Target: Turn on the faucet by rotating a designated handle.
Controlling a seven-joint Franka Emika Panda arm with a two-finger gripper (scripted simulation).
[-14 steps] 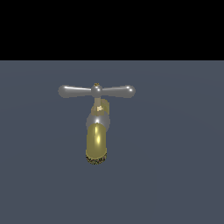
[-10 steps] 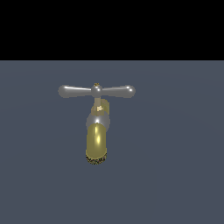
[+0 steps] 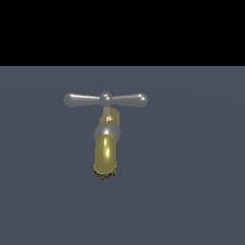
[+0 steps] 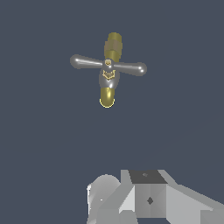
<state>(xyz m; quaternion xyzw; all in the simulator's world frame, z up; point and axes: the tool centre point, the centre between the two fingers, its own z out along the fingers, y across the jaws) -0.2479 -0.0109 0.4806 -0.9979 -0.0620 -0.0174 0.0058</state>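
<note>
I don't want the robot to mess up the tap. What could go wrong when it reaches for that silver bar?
1. The slim silver crossbar handle has thin arms with rounded bulb ends, so the jaws might slip off.
2. The shiny golden-brass spout sits right under the crossbar; the gripper could bump it instead.
3. The grey gripper is far from the tap in the wrist view, so its aim could drift.

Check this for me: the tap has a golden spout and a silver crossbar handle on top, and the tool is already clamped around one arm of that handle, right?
Not quite. The tap does have a golden spout and a silver crossbar handle on top, but nothing is clamped on it. The exterior view shows both arms of the handle bare, and the wrist view shows the tool well apart from the tap.
</note>
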